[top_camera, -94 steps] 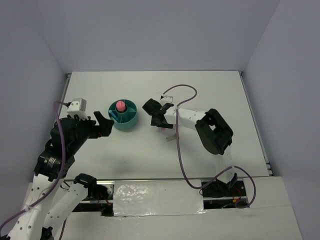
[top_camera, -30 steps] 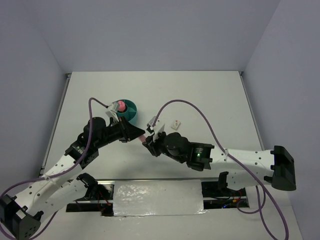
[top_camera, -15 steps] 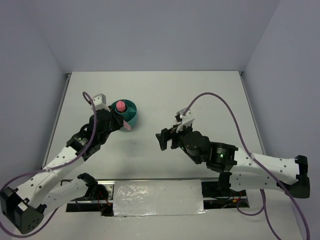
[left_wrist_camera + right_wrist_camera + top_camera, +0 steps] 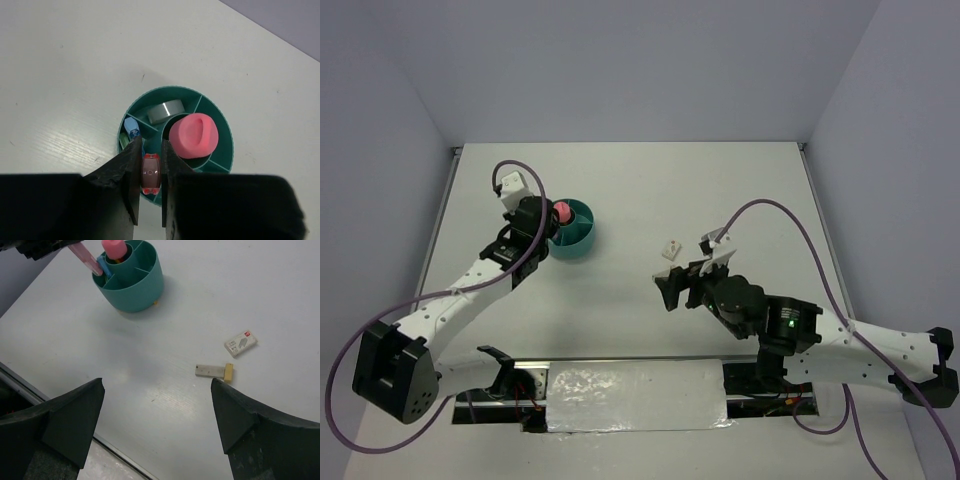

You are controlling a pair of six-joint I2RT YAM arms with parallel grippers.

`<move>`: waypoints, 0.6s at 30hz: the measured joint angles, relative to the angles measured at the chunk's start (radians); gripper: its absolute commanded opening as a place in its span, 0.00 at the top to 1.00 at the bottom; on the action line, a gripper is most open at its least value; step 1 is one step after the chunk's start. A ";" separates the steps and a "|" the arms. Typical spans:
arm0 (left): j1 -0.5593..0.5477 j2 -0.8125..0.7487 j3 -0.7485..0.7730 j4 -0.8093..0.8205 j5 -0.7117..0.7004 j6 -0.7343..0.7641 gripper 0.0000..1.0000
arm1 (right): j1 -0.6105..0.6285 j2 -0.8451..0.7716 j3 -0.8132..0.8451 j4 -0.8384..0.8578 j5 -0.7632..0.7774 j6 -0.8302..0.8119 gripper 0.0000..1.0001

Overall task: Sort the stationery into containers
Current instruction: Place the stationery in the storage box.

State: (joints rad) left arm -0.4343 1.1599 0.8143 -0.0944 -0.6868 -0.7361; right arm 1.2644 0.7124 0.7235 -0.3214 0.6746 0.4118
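Currently logged from my station:

1. Organiser (image 4: 140, 287): round, teal, on the left half of the desk, closer to the middle than to the left edge. I count a pink-capped cylinder (image 4: 194, 136) upright in the central cup, a tape ring (image 4: 165, 111) in one outer compartment, and a blue piece (image 4: 132, 127) with a green piece (image 4: 123, 141) in the next.
2. Left claw (image 4: 150, 155): clenched on a pink piece (image 4: 150, 175), held slanted over the organiser's rim by the blue piece. I cannot tell whether it touches.
3. Right claw (image 4: 157, 385): released, fingers spread wide, nothing between them, above the near half of the desk.
4. White box (image 4: 241, 343): red print on it, lying flat near the middle of the desk, well apart from the organiser.
5. White block (image 4: 214, 371): beige at one end, flat, just beside the box on its near side, not touching.
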 measured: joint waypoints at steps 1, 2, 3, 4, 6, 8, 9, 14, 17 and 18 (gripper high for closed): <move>0.005 0.011 0.000 0.016 0.001 0.004 0.92 | 0.000 0.000 -0.003 -0.001 0.000 0.000 0.06; 0.011 0.021 0.000 0.030 0.002 0.006 0.88 | 0.000 0.000 -0.008 -0.003 0.000 -0.001 0.05; 0.015 0.031 0.000 0.040 0.003 0.008 0.85 | 0.000 -0.001 -0.013 -0.005 0.000 -0.001 0.05; 0.018 0.039 0.000 0.050 0.004 0.008 0.83 | 0.000 -0.001 -0.016 -0.008 0.001 -0.001 0.04; 0.024 0.056 0.000 0.063 0.004 0.008 0.71 | 0.000 -0.002 -0.024 -0.010 0.002 -0.001 0.03; 0.024 0.072 0.000 0.071 0.003 0.006 0.49 | 0.000 -0.005 -0.030 -0.013 0.005 -0.001 0.02; 0.024 0.080 0.000 0.072 0.003 0.009 0.40 | 0.000 -0.005 -0.031 -0.014 0.005 -0.001 0.02; 0.024 0.092 -0.001 0.061 0.002 -0.019 0.01 | -0.006 -0.010 -0.031 -0.016 0.015 0.002 0.00; 0.024 0.069 -0.001 0.016 0.001 -0.056 0.01 | -0.027 -0.008 -0.031 -0.018 0.014 0.017 0.00; 0.024 0.051 -0.001 -0.006 -0.001 -0.064 0.01 | -0.044 -0.003 -0.031 -0.020 0.013 0.024 0.00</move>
State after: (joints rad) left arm -0.4107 1.2106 0.8131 -0.1009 -0.6880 -0.8005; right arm 1.2201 0.7097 0.6922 -0.3416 0.6872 0.4355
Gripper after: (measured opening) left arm 0.992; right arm 0.994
